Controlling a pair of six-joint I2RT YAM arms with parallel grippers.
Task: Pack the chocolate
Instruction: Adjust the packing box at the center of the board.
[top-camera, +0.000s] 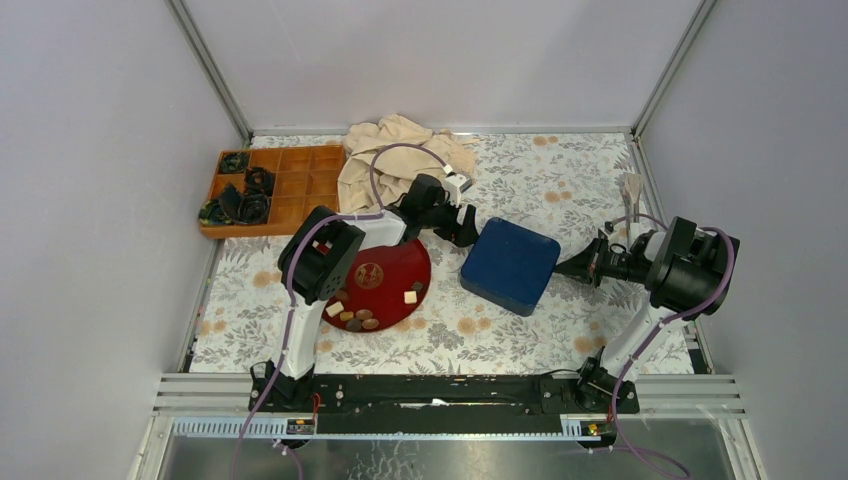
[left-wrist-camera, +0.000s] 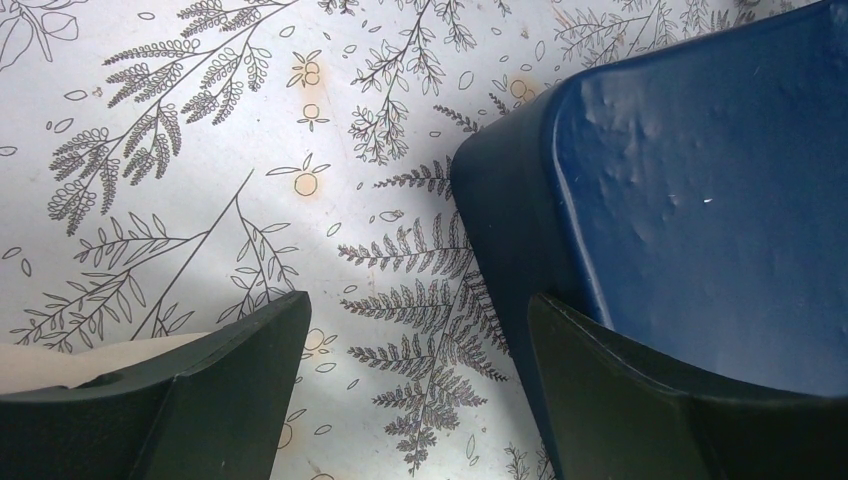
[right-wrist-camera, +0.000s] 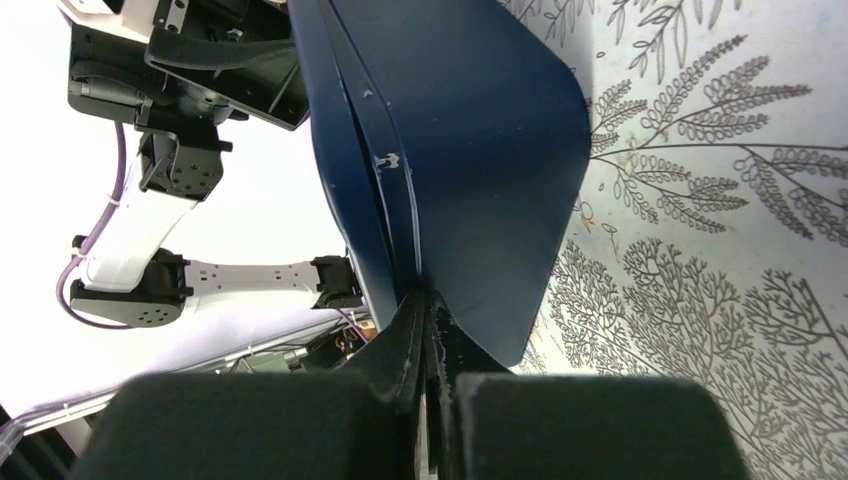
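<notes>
Chocolate (top-camera: 363, 315) on the red plate (top-camera: 385, 272), grippers at the blue box (top-camera: 510, 265)
The pieces lie by the plate's near rim, apart from both grippers. The left gripper (left-wrist-camera: 420, 310) stands spread at the box's left corner, and the right gripper (right-wrist-camera: 430, 308), pressed together, touches its right edge.

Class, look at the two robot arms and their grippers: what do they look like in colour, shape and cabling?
The left arm and right arm match: white tubular links, bulky black joint housings, black bases. A thin purple cable loops along each. The left gripper and right gripper each have two matte black, wedge-shaped fingers.
</notes>
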